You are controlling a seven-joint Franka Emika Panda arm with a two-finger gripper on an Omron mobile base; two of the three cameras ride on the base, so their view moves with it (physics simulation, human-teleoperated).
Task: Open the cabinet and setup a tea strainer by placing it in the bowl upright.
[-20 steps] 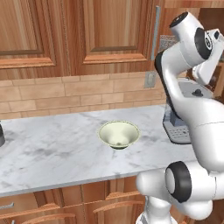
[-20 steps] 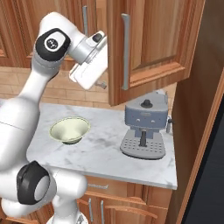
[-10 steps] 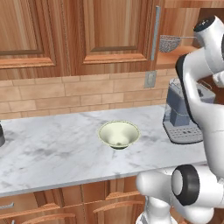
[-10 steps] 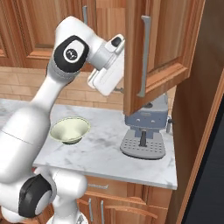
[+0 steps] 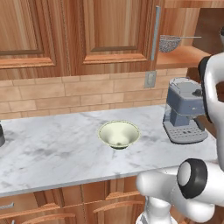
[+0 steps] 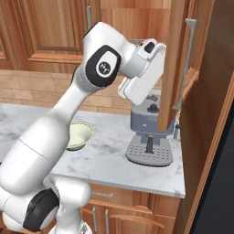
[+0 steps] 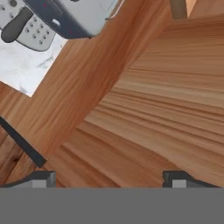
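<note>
- Cabinet (image 5: pixel 109 35) in left base view: door at far right swung open, plain wooden shelf (image 5: pixel 183 56) exposed at abt 2 o'clock of frame.
- Tea strainer (image 5: pixel 169 43) sits on that shelf, mesh basket toward the left, thin wire handle running off to 3 o'clock.
- Bowl (image 5: pixel 119 134) stands upright on marble counter (image 5: pixel 52 153) near frame centre, nothing inside; strainer well apart from it, up at abt 1 o'clock.
- Coffee machine (image 5: pixel 186 111) on counter at 3 o'clock of bowl, under the open shelf.
- Right base view: arm reaches up from 7 o'clock, hand tucked just behind the open door (image 6: pixel 176 64); door seen nearly edge-on, silver bar handle (image 6: pixel 186 64) on its right face.
- Bowl (image 6: pixel 78 135) partly hidden by arm, at 9 o'clock of coffee machine (image 6: pixel 151 137).
- Hand view: gripper (image 7: pixel 113 179) fingertips at bottom edge set wide apart, spread, nothing betw them; wood-grain panel close ahead.
- Coffee machine (image 7: pixel 57 17) at 11 o'clock of that view, bit of marble (image 7: pixel 22 65) at 9 o'clock.
</note>
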